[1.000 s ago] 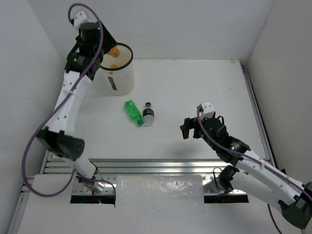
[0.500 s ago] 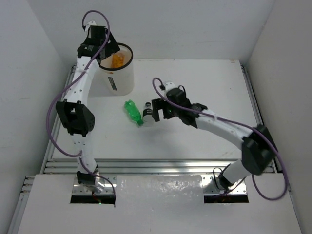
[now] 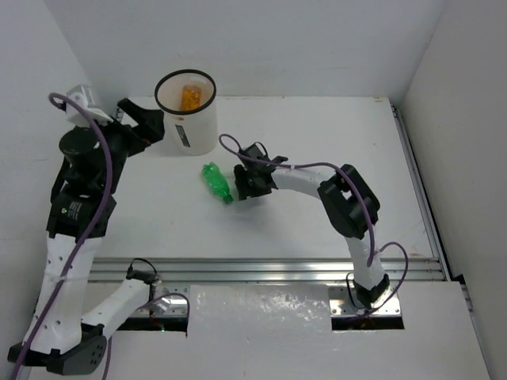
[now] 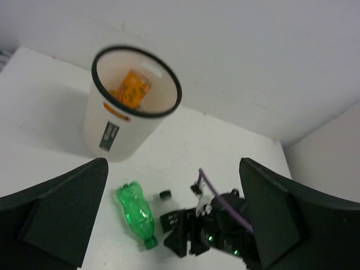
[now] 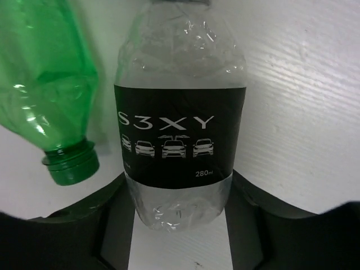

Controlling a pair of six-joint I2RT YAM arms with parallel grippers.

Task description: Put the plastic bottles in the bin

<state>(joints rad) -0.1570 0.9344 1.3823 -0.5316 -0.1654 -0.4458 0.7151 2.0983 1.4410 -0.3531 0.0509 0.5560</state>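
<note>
The right fingers (image 5: 79, 236) are closing on both sides of the light, crushable clear bottle (image 5: 180, 112), at its lower end.

bin (image 3: 195, 133): being shown white, black-rimmed, dark side label
green bottle (image 3: 215, 180): being shown translucent green
clear bottle (image 5: 179, 112): being banded by black label, white lettering, car pictures
orange bottle (image 3: 188, 96): being shown orange
desk (image 3: 333, 134): being shown white
</note>
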